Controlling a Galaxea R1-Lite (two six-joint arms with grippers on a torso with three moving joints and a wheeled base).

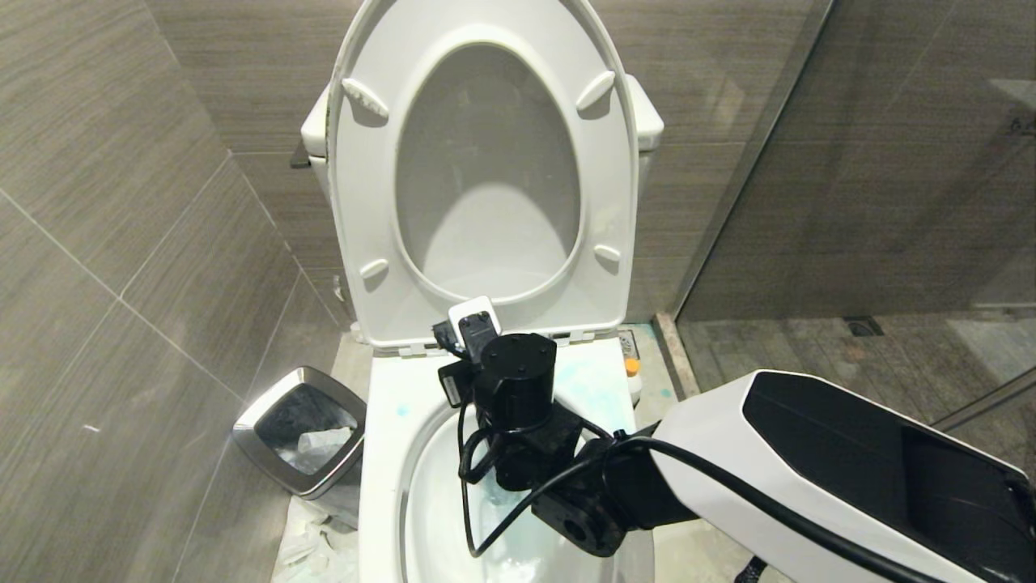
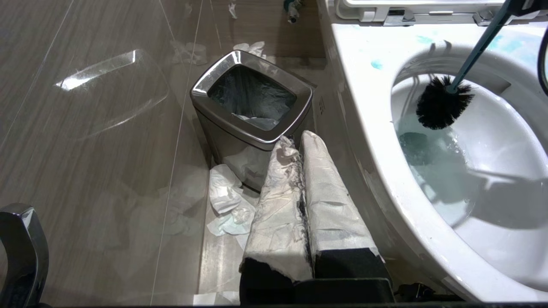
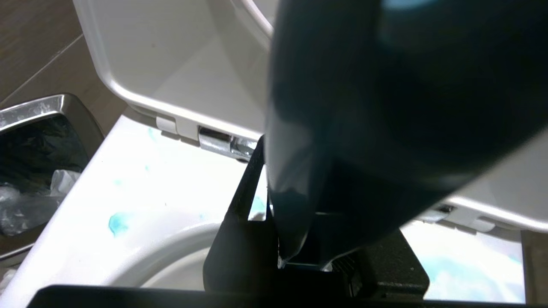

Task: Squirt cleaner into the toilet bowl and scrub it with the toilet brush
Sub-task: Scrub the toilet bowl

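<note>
The right pincer (image 3: 299, 239) is clamped on the toilet brush (image 2: 445, 102), jaws drawn in narrow around the dark teal handle, which fills the right wrist view. In the left wrist view the black bristle head hangs inside the toilet bowl (image 2: 368, 128), near the far wall, at or just above the tinted water; whether it touches the ceramic I can't tell. The cleaner (image 2: 376, 64) shows as pale turquoise dabs on the broad rim and a blue tint in the water. The left pincer (image 2: 302, 192) sits parked low beside the bowl, its two wrapped fingers pressed together on nothing, pointing at the steel bin (image 2: 252, 111). Risks, as I judge them: the arm crowds the hinges of the raised seat (image 1: 486, 162), so a wide scrubbing sweep could knock it; the slim handle could twist in the grip if the bristles are pressed hard; a quick stroke could flick blue water over the rim onto the floor (image 2: 107, 128). The count: one brush, one bowl, one bin, two pincers, several blue dabs.
</note>
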